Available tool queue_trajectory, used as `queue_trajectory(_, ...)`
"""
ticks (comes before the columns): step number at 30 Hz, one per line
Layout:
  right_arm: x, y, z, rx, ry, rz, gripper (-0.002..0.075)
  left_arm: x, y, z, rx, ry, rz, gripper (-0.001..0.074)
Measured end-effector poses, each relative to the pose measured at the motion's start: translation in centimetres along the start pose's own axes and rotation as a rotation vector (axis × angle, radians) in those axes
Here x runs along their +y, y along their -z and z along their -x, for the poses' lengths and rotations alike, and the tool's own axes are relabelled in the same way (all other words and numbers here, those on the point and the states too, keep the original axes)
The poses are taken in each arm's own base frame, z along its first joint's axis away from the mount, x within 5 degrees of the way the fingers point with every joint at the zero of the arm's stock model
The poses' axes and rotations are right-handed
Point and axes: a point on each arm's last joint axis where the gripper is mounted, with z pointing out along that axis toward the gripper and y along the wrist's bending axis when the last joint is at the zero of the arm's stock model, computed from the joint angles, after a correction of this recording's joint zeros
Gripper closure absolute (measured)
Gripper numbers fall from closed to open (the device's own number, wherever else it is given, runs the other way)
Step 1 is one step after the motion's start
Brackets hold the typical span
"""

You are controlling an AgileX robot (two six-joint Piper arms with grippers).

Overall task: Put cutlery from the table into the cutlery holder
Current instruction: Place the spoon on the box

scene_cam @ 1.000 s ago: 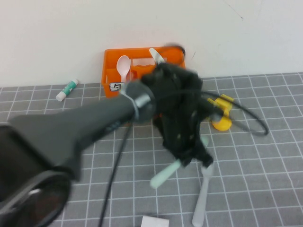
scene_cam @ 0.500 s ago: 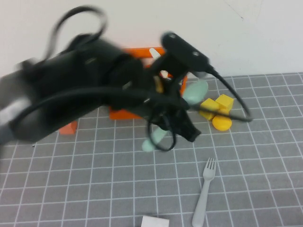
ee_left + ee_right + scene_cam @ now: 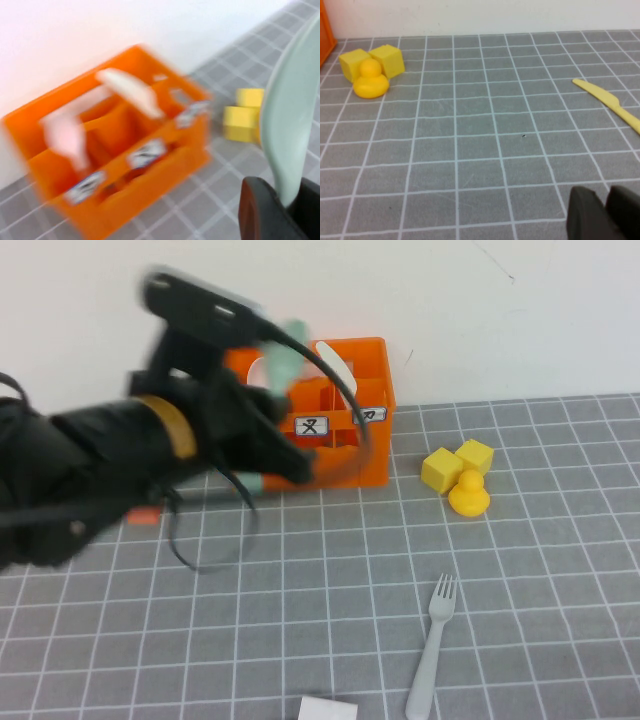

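Left gripper (image 3: 262,445): jaws pinching the mint green spoon (image 3: 281,370) by its handle, raised in front of the cutlery holder (image 3: 345,435) and above its left part. Spoon's long axis runs steeply, bowl end up near the holder's top rim, handle end down toward the table (image 3: 330,570); the arm hides the middle of it. In the left wrist view the spoon (image 3: 287,120) stands tall beside a dark finger (image 3: 262,212).

Cutlery holder: against the wall at the back of the table, labels facing the robot. Pale pink spoon (image 3: 65,135) stands in its left part, bowl up; cream-white knife (image 3: 335,358) leans in a compartment further right, tip up.

Grey fork (image 3: 432,645): flat on the table, near front, tines pointing away from the robot, handle toward it.

Right gripper (image 3: 602,210): low over the table at the right side, jaws pressed close together, holding nothing. A yellow knife (image 3: 607,102) lies flat near it.

Two yellow cubes (image 3: 455,462) and a yellow duck (image 3: 468,495) sit right of the holder.
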Motion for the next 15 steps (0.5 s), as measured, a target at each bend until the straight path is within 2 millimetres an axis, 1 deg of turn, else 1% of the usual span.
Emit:
queue_trajectory(4, 0.0, 0.0, 0.0, 0.000, 0.000, 0.000, 0.0636, 3.1, -0.3, 0.8, -0.124, 0.126, 0.061, 0.0656)
queue_trajectory(6, 0.0, 0.0, 0.0, 0.000, 0.000, 0.000, 0.0636, 4.2, -0.5, 1.5, -0.215, 0.165, 0.067, 0.0656)
queue_trajectory(10, 0.0, 0.0, 0.0, 0.000, 0.000, 0.000, 0.0636, 5.4, -1.4, 2.1, -0.352, 0.191, 0.050, 0.0656)
queue_trajectory(12, 0.0, 0.0, 0.0, 0.000, 0.000, 0.000, 0.0636, 5.7, -2.5, 1.9, -0.394, 0.182, 0.037, 0.0658)
queue_trajectory(15, 0.0, 0.0, 0.0, 0.000, 0.000, 0.000, 0.0636, 6.3, -4.6, 1.0, -0.425, 0.148, 0.029, 0.0660)
